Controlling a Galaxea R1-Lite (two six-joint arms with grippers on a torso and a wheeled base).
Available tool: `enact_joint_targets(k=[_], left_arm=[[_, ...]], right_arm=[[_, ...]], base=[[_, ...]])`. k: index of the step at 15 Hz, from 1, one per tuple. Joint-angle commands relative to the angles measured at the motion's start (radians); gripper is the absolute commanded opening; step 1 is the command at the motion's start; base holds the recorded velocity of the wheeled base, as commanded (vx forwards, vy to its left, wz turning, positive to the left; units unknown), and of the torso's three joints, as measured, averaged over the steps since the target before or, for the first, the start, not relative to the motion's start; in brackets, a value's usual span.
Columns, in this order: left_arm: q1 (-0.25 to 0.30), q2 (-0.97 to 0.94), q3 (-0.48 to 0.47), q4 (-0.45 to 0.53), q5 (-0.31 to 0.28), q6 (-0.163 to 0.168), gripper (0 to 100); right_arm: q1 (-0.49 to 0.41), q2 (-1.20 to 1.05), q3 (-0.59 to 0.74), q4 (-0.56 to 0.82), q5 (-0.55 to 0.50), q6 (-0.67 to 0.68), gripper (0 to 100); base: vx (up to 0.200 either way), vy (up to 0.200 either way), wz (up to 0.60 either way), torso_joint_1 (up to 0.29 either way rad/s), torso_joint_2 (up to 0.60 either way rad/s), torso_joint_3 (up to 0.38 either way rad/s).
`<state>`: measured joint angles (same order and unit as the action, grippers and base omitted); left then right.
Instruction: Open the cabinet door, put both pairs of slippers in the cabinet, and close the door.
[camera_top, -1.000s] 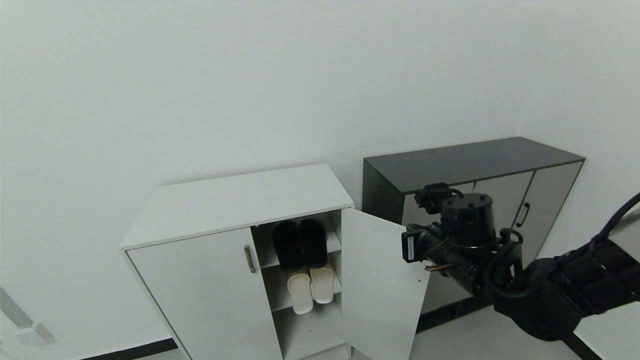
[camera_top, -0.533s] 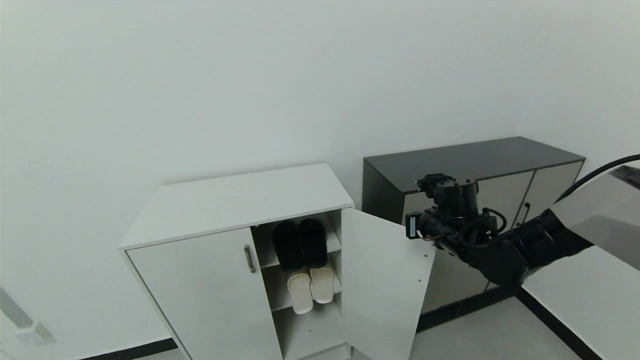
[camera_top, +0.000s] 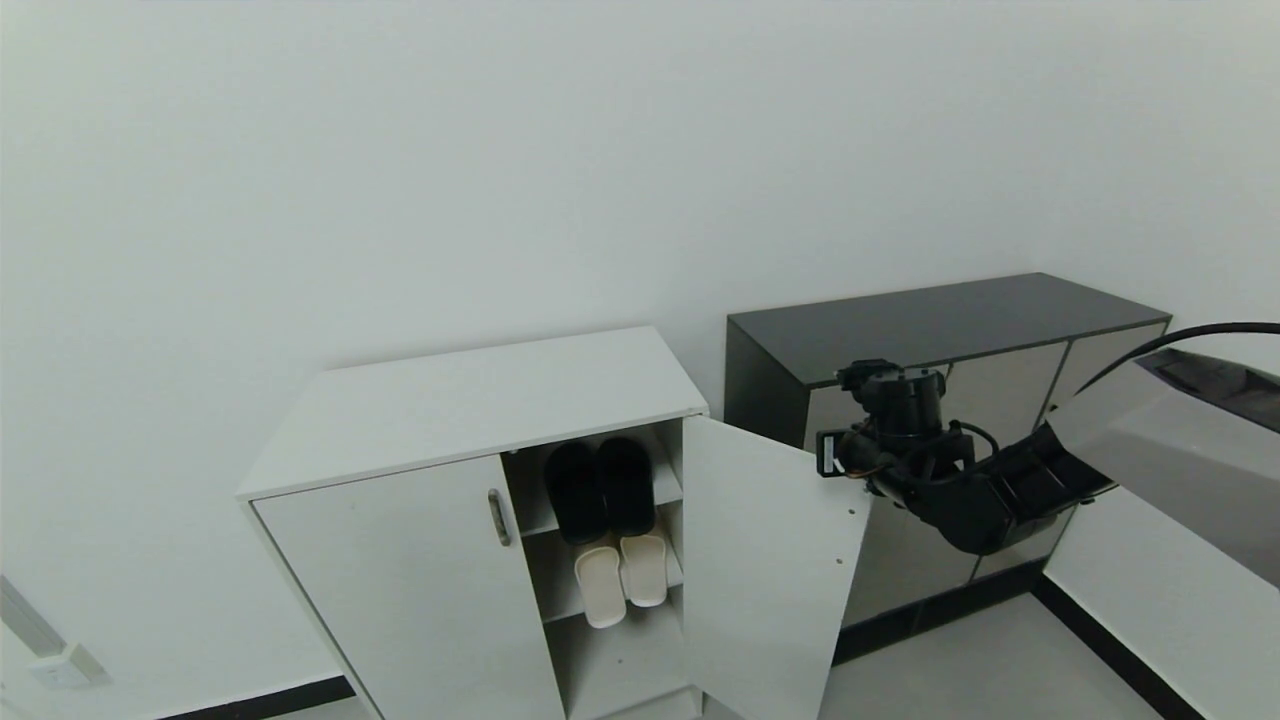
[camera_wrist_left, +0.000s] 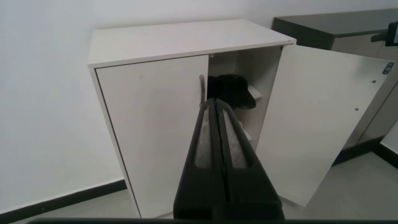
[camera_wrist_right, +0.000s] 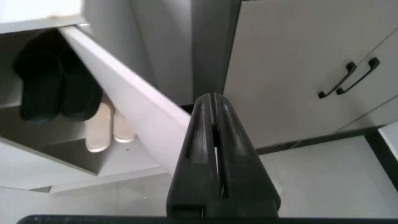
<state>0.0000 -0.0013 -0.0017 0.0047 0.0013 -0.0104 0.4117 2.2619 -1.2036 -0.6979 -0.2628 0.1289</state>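
Door is found open | black slippers are shelved above white slippers (inside cabinet) | left gripper, right gripper: fingers are pressed together, nothing is clamped.

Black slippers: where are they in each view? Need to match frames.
Head view: black slippers directly above the white slippers.
Left wrist view: black slippers inside, beside the open door.
Right wrist view: black slippers above the white slippers.
Shared landmark: the open door.

Dark sideboard: right, against white wall | black baseboard: near left | grey floor: near right
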Motion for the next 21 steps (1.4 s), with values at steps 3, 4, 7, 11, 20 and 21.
enact_joint_targets(k=[3, 4, 7, 11, 20, 21], left_arm=[[0.0, 0.001, 0.0, 0.0, 0.0, 0.0, 0], [0.0, 0.001, 0.0, 0.0, 0.0, 0.0, 0], [0.0, 0.001, 0.0, 0.0, 0.0, 0.0, 0], [0.0, 0.001, 0.0, 0.0, -0.001, 0.0, 0], [0.0, 0.001, 0.0, 0.0, 0.0, -0.002, 0], [0.0, 0.001, 0.0, 0.0, 0.0, -0.002, 0]], right_arm=[[-0.004, 0.027, -0.004, 0.001, 0.0, 0.0, 0], [-0.002, 0.03, -0.005, 0.003, 0.0, -0.002, 0], [0.001, 0.027, -0.001, 0.009, 0.0, -0.002, 0], [0.029, 0.015, 0.026, 0.038, 0.0, -0.002, 0], [0.222, -0.108, 0.156, 0.037, 0.0, 0.0, 0], [0.233, -0.122, 0.167, 0.035, 0.002, 0.001, 0]], base=[[0.0, 0.0, 0.0, 0.0, 0.0, 0.0], [0.0, 0.0, 0.0, 0.0, 0.0, 0.0], [0.0, 0.0, 0.0, 0.0, 0.0, 0.0], [0.0, 0.0, 0.0, 0.0, 0.0, 0.0], [0.0, 0.0, 0.0, 0.0, 0.0, 0.0], [0.0, 0.0, 0.0, 0.0, 0.0, 0.0]])
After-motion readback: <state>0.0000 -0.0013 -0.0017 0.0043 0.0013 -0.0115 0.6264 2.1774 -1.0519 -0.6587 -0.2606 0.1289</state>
